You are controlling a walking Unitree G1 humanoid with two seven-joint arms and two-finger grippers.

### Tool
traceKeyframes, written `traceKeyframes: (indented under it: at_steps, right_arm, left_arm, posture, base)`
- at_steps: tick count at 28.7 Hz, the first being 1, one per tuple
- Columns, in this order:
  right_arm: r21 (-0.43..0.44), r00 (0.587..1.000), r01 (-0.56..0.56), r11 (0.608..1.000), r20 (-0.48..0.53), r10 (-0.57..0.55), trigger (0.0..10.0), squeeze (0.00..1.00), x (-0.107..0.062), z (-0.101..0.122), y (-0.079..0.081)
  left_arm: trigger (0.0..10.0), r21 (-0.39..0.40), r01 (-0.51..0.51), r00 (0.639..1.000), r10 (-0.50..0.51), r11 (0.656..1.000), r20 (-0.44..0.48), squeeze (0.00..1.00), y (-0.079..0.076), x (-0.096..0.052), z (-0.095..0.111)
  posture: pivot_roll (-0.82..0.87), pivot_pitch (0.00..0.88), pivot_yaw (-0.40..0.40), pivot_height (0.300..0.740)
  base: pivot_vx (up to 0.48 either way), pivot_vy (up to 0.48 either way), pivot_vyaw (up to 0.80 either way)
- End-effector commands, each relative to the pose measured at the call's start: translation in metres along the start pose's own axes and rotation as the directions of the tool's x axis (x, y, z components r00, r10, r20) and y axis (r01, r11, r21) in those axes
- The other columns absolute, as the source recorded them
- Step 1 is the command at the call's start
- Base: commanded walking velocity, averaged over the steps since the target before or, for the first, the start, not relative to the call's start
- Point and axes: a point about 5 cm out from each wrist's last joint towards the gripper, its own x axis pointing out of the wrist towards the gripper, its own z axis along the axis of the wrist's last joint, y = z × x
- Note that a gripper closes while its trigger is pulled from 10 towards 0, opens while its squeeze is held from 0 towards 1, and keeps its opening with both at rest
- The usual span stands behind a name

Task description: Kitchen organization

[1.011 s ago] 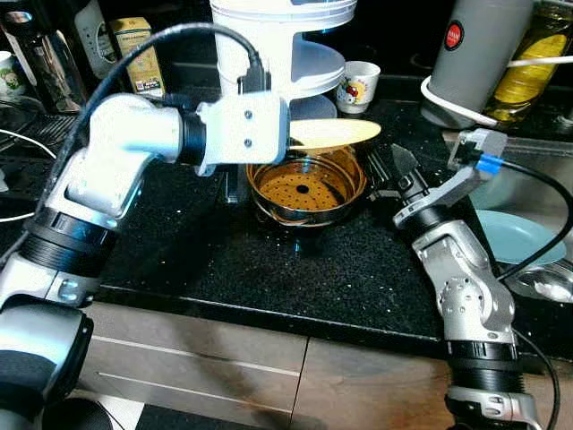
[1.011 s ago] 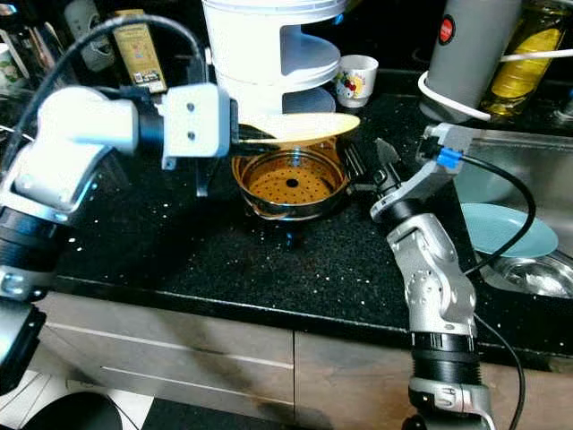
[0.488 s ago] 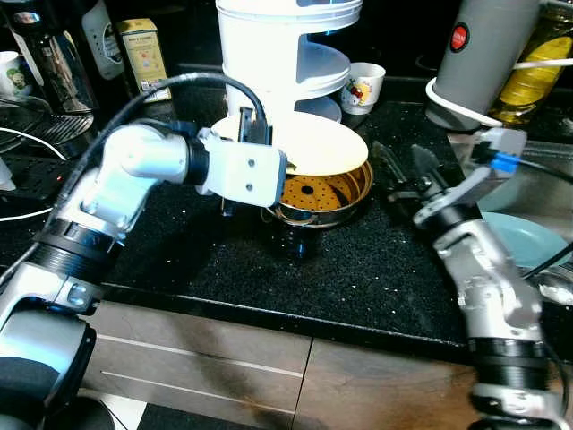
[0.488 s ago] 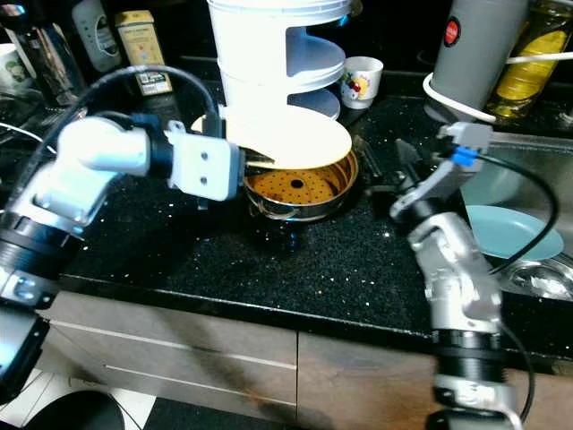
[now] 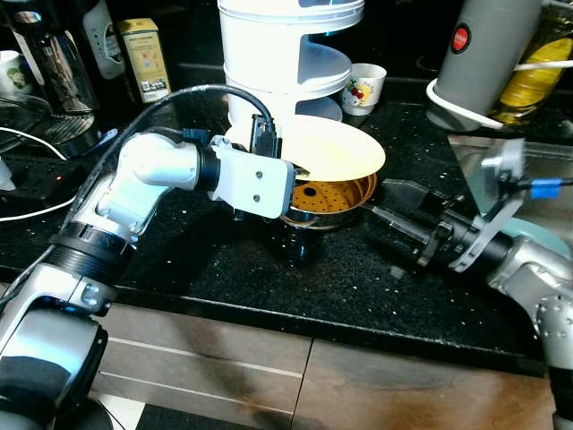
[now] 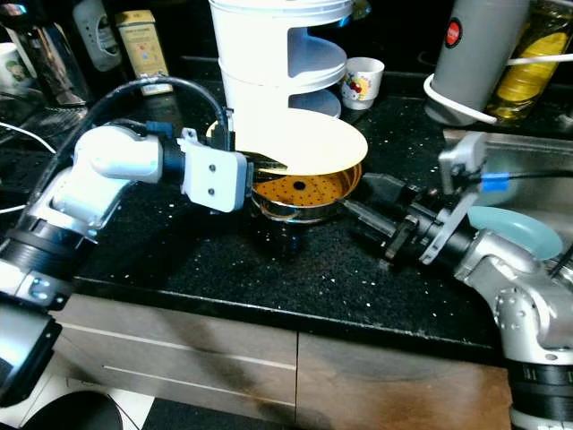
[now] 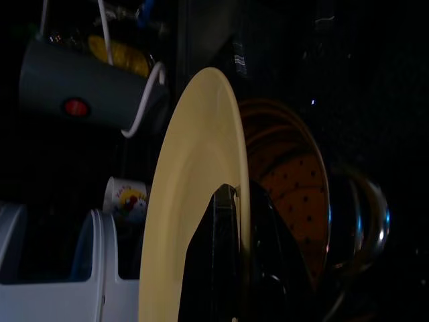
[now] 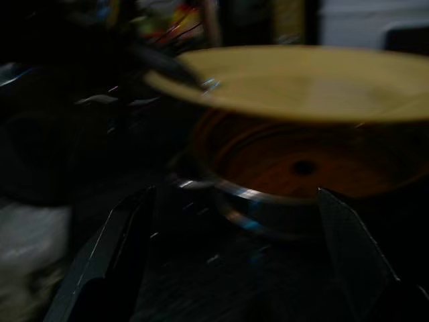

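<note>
Cream and stiff, the plate point(image 5: 333, 152) hung level over the perforated steel pot point(image 5: 333, 199) on the table, pinched at its rim by the left gripper point(image 7: 234, 221)'s jaws, likely slick and breakable, while the right gripper point(image 6: 376, 210)'s jaws stood spread beside the pot

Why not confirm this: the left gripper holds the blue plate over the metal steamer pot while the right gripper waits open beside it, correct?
Wrong on colour. The plate in the left gripper is pale yellow, as the left eye view shows; it is held over the steamer pot, with the right gripper open beside it.
</note>
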Motion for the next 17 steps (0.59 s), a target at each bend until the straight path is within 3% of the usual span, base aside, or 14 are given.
traceKeyframes:
  at_steps: [1, 7, 8, 9, 10, 15, 16, 17]
  right_arm:
    - [0.01, 0.997, -0.073, 0.997, -0.016, 0.073, 10.0, 0.0, 0.003, -0.001, 0.009]
    - [0.053, 0.991, -0.129, 0.99, -0.039, 0.132, 10.0, 0.0, 0.001, -0.003, 0.015]
    - [0.057, 0.99, -0.132, 0.99, -0.04, 0.134, 10.0, 0.0, 0.001, -0.003, 0.015]
    - [0.057, 0.99, -0.132, 0.99, -0.04, 0.134, 10.0, 0.0, 0.001, -0.003, 0.015]
    - [0.06, 0.99, -0.134, 0.989, -0.042, 0.136, 10.0, 0.0, 0.0, -0.003, 0.015]
    - [0.068, 0.989, -0.138, 0.988, -0.045, 0.141, 10.0, 0.0, -0.001, -0.003, 0.015]
    - [0.073, 0.989, -0.136, 0.988, -0.047, 0.14, 10.0, 0.0, -0.001, -0.003, 0.014]
    - [0.075, 0.989, -0.133, 0.988, -0.048, 0.137, 10.0, 0.0, -0.002, -0.004, 0.014]
  left_arm:
    - [0.0, 0.002, 0.031, 0.999, -0.031, 1.0, 0.028, 0.0, -0.006, 0.004, 0.003]
    - [0.0, 0.006, 0.05, 0.998, -0.05, 0.999, 0.046, 0.0, -0.007, 0.008, 0.005]
    - [3.4, 0.002, 0.051, 0.998, -0.051, 0.999, 0.046, 0.06, -0.007, 0.007, 0.005]
    - [3.4, 0.002, 0.051, 0.998, -0.051, 0.999, 0.046, 0.06, -0.007, 0.007, 0.005]
    - [10.0, -0.009, 0.047, 0.998, -0.046, 0.999, 0.046, 1.0, -0.006, 0.007, 0.005]
    - [10.0, -0.024, 0.013, 0.999, -0.012, 1.0, 0.044, 1.0, 0.003, 0.005, 0.005]
    - [10.0, -0.025, 0.005, 0.999, -0.003, 1.0, 0.051, 0.0, 0.006, 0.004, 0.006]
    - [10.0, -0.044, -0.015, 0.998, 0.018, 0.999, 0.066, 0.0, 0.011, 0.003, 0.007]
  posture:
    - [0.04, 0.242, 0.02, 0.74]
    - [0.05, 0.242, 0.021, 0.74]
    - [0.05, 0.241, 0.02, 0.74]
    - [0.05, 0.241, 0.02, 0.74]
    - [0.05, 0.241, 0.02, 0.74]
    - [0.05, 0.24, 0.021, 0.74]
    - [0.05, 0.239, 0.019, 0.74]
    - [0.05, 0.239, 0.02, 0.74]
  base:
    - [0.0, 0.0, 0.0]
    - [0.0, 0.0, 0.0]
    - [0.0, 0.0, 0.0]
    - [0.0, 0.0, 0.0]
    - [0.0, 0.0, 0.0]
    - [0.0, 0.0, 0.0]
    - [0.0, 0.0, 0.0]
    - [0.0, 0.0, 0.0]
